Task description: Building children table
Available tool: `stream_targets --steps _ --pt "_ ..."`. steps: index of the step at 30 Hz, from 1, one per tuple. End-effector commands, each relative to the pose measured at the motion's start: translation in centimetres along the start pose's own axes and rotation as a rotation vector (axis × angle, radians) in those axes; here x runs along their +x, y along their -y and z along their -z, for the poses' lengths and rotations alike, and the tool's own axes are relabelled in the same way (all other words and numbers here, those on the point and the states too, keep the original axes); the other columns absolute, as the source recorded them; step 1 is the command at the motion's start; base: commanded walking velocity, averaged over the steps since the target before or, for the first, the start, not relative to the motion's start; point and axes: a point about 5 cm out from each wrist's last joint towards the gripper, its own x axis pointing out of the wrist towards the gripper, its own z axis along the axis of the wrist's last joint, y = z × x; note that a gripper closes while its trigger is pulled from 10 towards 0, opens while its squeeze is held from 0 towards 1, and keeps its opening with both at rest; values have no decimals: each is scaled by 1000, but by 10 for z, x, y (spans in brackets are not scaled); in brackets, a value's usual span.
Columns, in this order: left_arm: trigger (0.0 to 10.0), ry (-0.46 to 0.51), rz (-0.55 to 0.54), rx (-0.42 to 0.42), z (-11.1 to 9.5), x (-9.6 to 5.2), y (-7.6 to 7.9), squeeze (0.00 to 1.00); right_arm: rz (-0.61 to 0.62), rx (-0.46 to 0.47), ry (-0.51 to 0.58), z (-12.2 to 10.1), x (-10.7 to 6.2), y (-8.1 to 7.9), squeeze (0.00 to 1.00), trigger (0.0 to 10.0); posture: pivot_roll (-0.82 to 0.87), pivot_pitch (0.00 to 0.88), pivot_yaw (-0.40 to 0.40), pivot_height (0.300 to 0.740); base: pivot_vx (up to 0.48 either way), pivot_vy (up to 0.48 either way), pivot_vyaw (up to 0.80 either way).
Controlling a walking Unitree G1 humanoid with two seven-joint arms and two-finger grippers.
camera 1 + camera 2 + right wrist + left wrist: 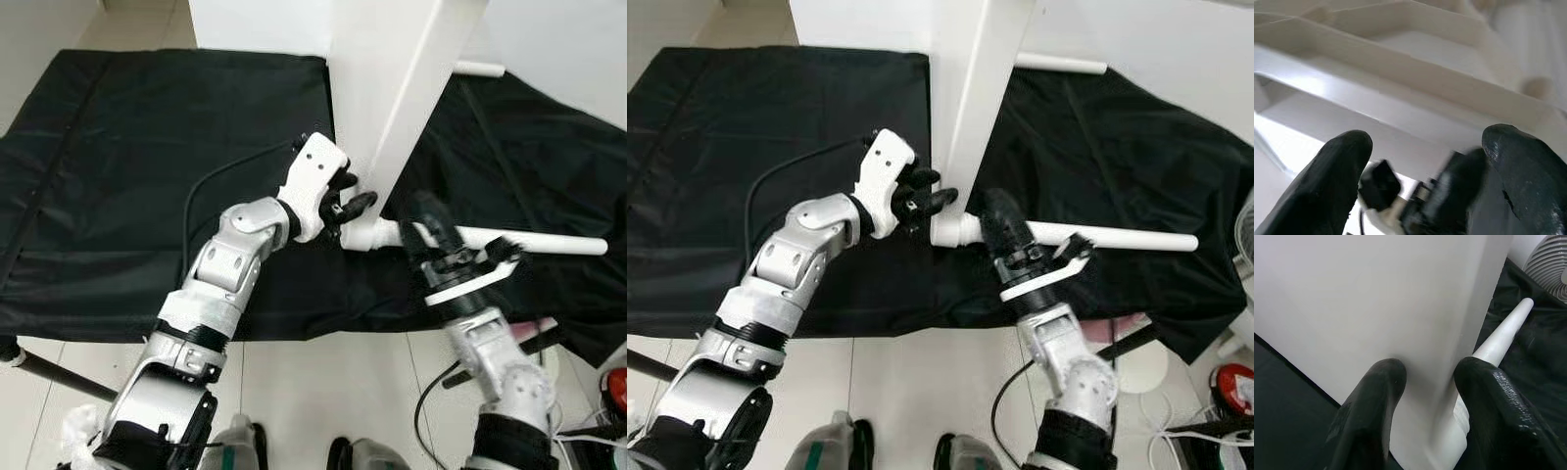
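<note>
A white children's tabletop [392, 88] stands on its edge on a black mat [147, 176]. A white round leg [529, 240] lies level on the mat, its end meeting the tabletop's lower corner [361, 235]. My left gripper [348, 201] is open at the tabletop's face just above that corner; in the left wrist view its fingers [1376, 396] are apart in front of the white panel [1400, 308]. My right gripper [423, 217] hovers over the leg close to the corner. Its fingers [1518, 161] are spread, with the ribbed underside [1415, 73] beyond them.
The black mat covers a table above the tiled floor [323, 392], with its front edge near my feet. A white wall panel [568, 49] rises at the back right. A fan [1552, 259] and a red object [617, 387] sit at the right.
</note>
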Motion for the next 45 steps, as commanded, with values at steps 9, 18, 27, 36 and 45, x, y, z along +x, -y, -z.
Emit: stream_targets --steps 9,18,27,36,45 --pt "10000 122 64 10 -8 -27 16 0 135 -196 -19 -12 -5 11 0 10000 52 59 -33 740 0 0 0" --pt "10000 141 207 -56 -6 -52 21 1000 136 -263 -42 -18 -3 12 1000 10000 71 52 -41 740 0 0 0" --pt "10000 97 55 -58 -1 -74 2 1000 206 -398 -5 -34 0 18 1000 10000 75 35 -40 740 0 0 0" --pt "10000 38 -213 -47 9 -72 -23 0 293 -605 -75 -37 7 24 0 10000 73 42 -43 740 0 0 0" --pt "10000 -21 -455 -94 28 -83 -42 0 399 -853 -119 -35 12 28 0 10000 70 50 -37 740 0 0 0"
